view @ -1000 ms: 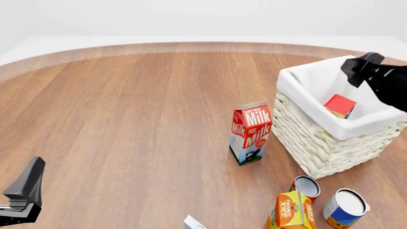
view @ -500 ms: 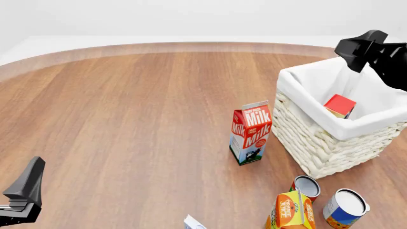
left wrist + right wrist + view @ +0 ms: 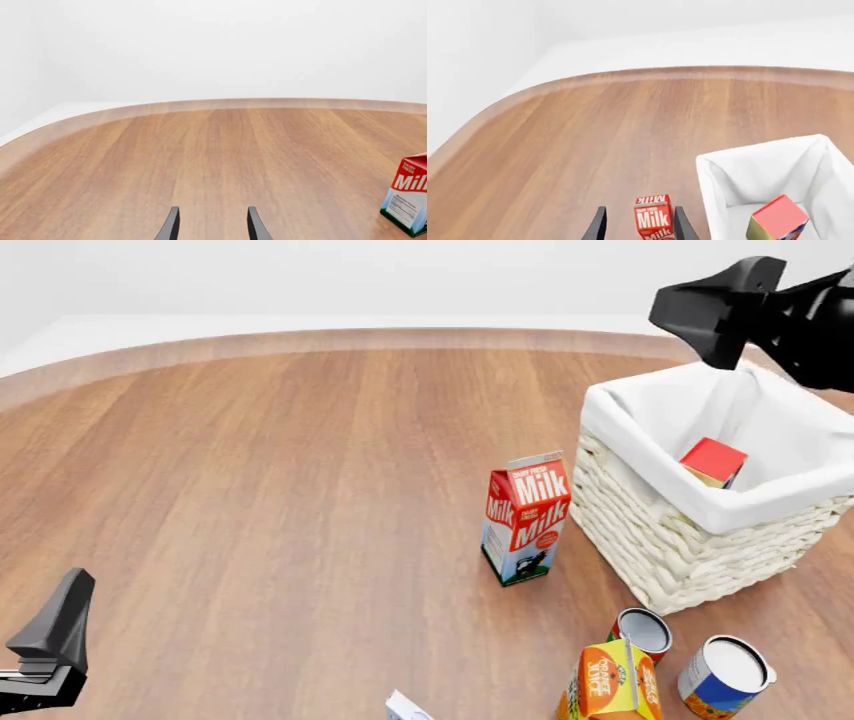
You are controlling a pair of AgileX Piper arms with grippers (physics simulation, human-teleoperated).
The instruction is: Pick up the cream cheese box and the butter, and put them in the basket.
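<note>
White, just a corner: the cream cheese box [image 3: 406,707] peeked in at the bottom edge, with the left gripper [image 3: 211,227] at lower left, fingers apart. Further back, the butter [image 3: 714,461] sat inside the basket [image 3: 694,540]. Above it, upper right, the right gripper [image 3: 638,225] hovered, fingers spread, empty.

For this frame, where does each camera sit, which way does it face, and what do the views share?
Front view: fixed above and behind the arms, facing forward and down at the basket, butter inside; both arms show.
Left wrist view: behind the open left gripper, low, facing bare table.
Right wrist view: behind the open right gripper, high, looking down.
All three show the milk carton.
</note>
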